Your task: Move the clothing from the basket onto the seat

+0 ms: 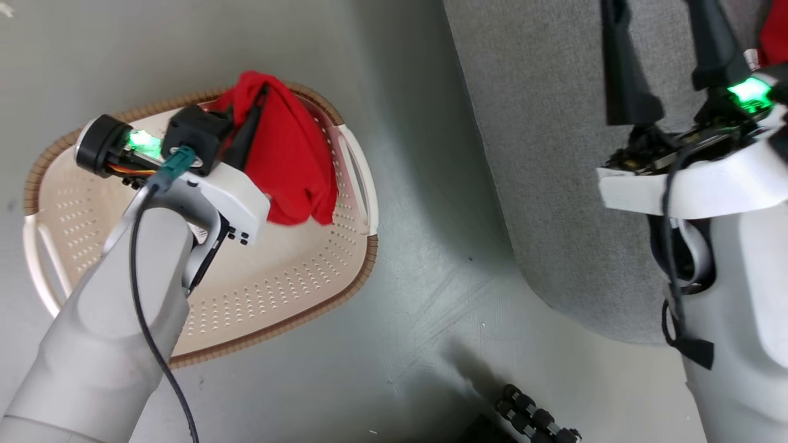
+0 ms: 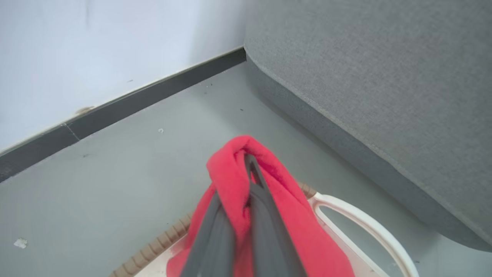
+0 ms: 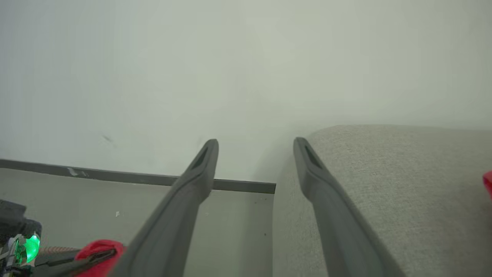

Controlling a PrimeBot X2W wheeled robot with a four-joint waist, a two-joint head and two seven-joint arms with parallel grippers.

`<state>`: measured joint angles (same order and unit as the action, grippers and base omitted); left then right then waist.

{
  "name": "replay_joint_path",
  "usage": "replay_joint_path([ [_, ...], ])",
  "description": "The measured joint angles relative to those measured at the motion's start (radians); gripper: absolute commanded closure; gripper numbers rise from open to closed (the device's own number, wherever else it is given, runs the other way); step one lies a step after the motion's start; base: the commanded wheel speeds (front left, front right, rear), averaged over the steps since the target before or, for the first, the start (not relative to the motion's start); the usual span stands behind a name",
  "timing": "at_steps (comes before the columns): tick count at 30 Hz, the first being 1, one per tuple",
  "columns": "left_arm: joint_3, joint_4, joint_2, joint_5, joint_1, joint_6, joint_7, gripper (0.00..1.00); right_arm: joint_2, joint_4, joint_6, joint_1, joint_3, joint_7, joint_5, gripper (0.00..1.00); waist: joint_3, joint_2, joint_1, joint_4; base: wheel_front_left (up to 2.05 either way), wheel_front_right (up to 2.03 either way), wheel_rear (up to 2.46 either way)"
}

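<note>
left gripper (image 2: 250,163) is clamping fully shut on one red garment (image 1: 292,160). The cloth is draping over both of its fingers (image 2: 269,215) and hanging over the basket's (image 1: 277,289) far rim, next to the white handle (image 2: 357,217) on the seat side. can't tell if the garment's lower end is touching the basket bottom. The basket is sitting on the grey floor (image 1: 418,246), near the seat's (image 1: 554,154) rounded corner but apart from it.

right gripper (image 3: 256,145) is hanging wide open and gripping nothing. Its fingers are pointing toward the wall (image 3: 246,69) and lining up either side of the seat's edge in the wrist view.

second red garment (image 3: 488,184) is lying on the seat cushion, with just a sliver visible at the frame edge.
</note>
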<state>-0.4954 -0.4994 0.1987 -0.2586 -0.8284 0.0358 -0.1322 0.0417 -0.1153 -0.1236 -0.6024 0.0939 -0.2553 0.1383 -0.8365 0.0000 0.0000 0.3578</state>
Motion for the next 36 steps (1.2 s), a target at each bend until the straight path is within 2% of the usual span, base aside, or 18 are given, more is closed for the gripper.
replay_joint_path([
  [7, 0.066, 0.089, 0.026, -0.033, 0.042, -0.038, -0.064, 1.00, 0.001, 0.058, 0.000, 0.000, 0.056, 0.000, -0.046, 0.00, 0.044, 0.0000, 0.0000, -0.030, 0.00, 0.00, 0.00],
  [15, 0.127, 0.189, 0.044, -0.068, 0.102, -0.070, -0.091, 1.00, 0.005, 0.099, 0.000, -0.001, 0.081, 0.000, -0.066, 0.00, 0.104, 0.0000, 0.0000, -0.067, 0.00, 0.00, 0.00],
  [26, 0.171, 0.349, 0.074, -0.103, 0.205, -0.077, -0.107, 1.00, 0.050, 0.166, 0.000, 0.004, 0.122, 0.000, -0.070, 0.00, 0.223, 0.0000, 0.0000, -0.131, 0.00, 0.00, 0.00],
  [36, 0.189, 0.421, 0.091, -0.132, 0.269, -0.067, -0.108, 1.00, 0.082, 0.220, 0.000, 0.054, 0.173, 0.000, -0.070, 0.00, 0.333, 0.0000, 0.0000, -0.179, 0.00, 0.00, 0.00],
])
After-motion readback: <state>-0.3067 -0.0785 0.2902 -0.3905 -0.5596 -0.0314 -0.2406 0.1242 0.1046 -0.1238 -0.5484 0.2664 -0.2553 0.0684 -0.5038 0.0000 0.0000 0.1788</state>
